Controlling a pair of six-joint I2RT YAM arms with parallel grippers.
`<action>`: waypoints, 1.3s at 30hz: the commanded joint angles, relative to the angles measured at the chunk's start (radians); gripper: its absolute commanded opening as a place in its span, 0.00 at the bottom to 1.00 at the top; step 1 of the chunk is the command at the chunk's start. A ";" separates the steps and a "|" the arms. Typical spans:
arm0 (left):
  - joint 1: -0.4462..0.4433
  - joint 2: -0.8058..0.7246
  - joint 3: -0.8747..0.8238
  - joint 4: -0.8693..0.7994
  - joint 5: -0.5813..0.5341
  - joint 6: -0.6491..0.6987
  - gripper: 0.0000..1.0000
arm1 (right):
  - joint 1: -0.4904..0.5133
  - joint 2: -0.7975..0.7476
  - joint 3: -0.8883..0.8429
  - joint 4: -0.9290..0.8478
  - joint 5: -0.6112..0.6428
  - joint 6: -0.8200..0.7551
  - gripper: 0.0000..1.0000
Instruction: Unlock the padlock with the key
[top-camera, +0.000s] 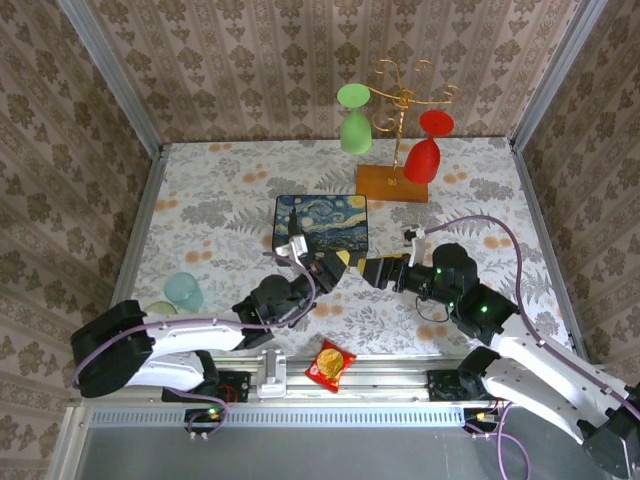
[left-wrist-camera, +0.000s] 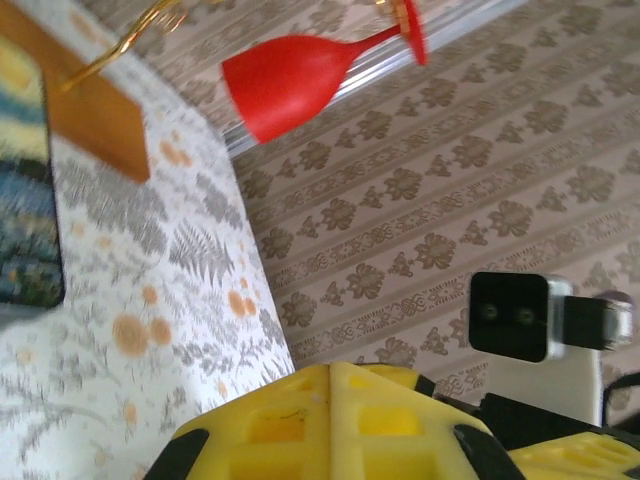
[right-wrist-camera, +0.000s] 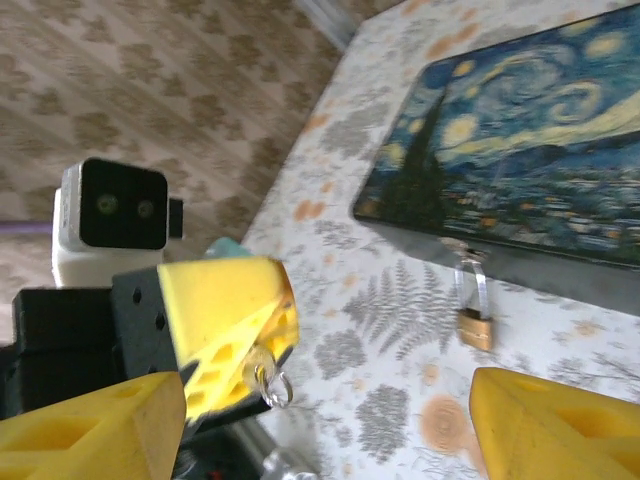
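1. Damask-papered walls on three sides; floral-print bench (top-camera: 200, 220) below, with a Starry Night box (top-camera: 320, 222) near its middle.
2. Behind the box: wooden stand (top-camera: 390, 182) carrying a gold rack, with a green glass (top-camera: 354, 125) and a red glass (top-camera: 425, 155) hanging bowl-down.
3. On the left of the bench: teal cup (top-camera: 183, 291). At the near edge, between the arm bases: red-orange snack packet (top-camera: 330, 363).
4. The padlock (right-wrist-camera: 476, 325): lying on the cloth just before the box's front wall, silvery shackle toward the box, brass body away from it. Cannot tell whether the shackle is hooked through the clasp.
5. Left gripper (right-wrist-camera: 265, 345): jaws clenched together, pinching the key (right-wrist-camera: 268, 382); a small metal ring dangles under the tips, the rest too small to make out.
6. Right gripper (right-wrist-camera: 325, 400): released, jaws spread wide with nothing held, facing the left one almost tip to tip, just in front of the box.
7. Between the key and the padlock: patterned cloth, the padlock lying well apart to one side.
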 joint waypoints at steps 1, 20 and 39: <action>0.024 -0.031 0.024 0.091 0.110 0.246 0.00 | -0.011 -0.006 -0.035 0.202 -0.244 0.091 0.73; 0.043 0.011 0.063 0.267 0.250 0.253 0.00 | 0.008 0.085 -0.090 0.551 -0.271 0.185 0.58; 0.047 0.048 0.056 0.318 0.238 0.187 0.00 | 0.015 0.121 -0.094 0.600 -0.261 0.162 0.29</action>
